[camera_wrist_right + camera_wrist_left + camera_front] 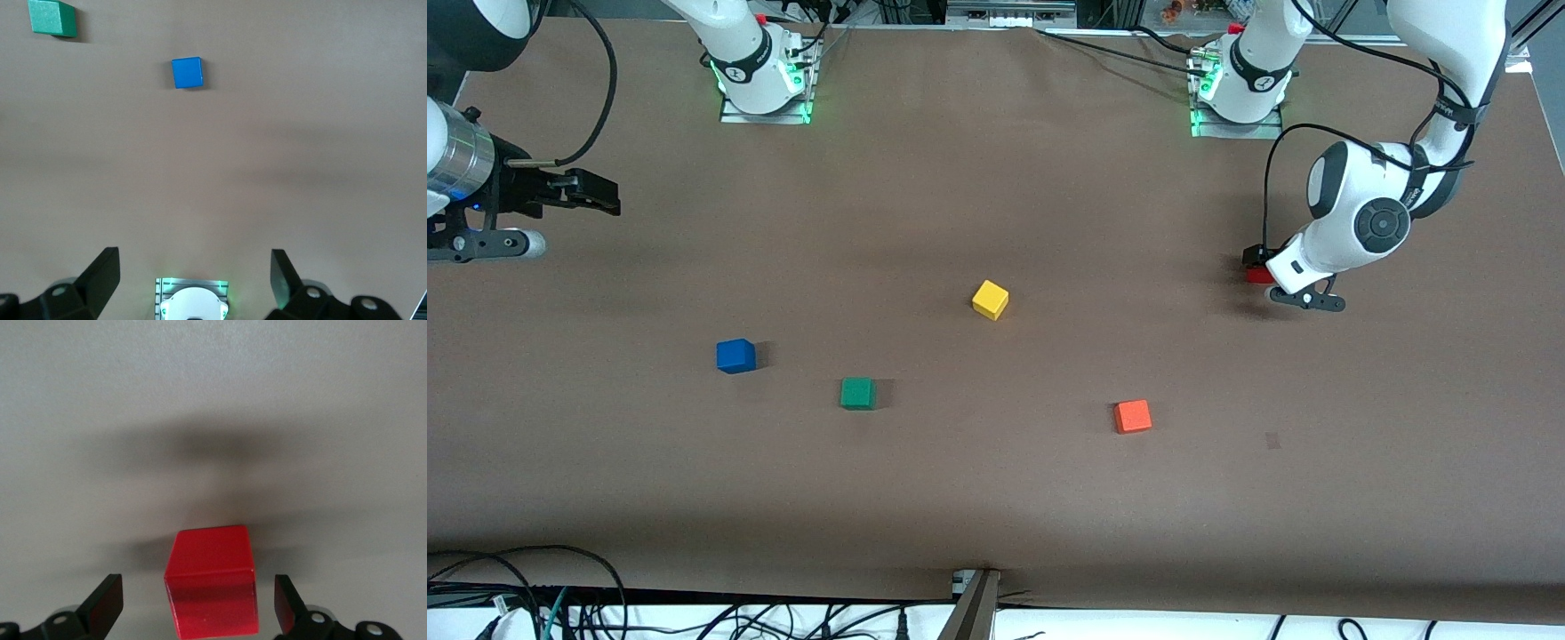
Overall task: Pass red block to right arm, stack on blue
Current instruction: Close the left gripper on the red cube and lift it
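The red block [1258,275] lies on the brown table toward the left arm's end. My left gripper [1278,278] is down around it. In the left wrist view the red block [212,580] sits between the open fingers [107,603] with a gap on each side; my left gripper [199,605] is not touching it. The blue cube [735,356] lies toward the right arm's end and shows in the right wrist view [187,72]. My right gripper [605,194] is open and empty [195,280], up in the air at its end of the table, and waits.
A green cube [857,393] lies beside the blue one, a little nearer the front camera, and shows in the right wrist view [53,18]. A yellow cube [990,300] lies mid-table. A lighter orange cube [1132,416] lies nearer the front camera than the red block.
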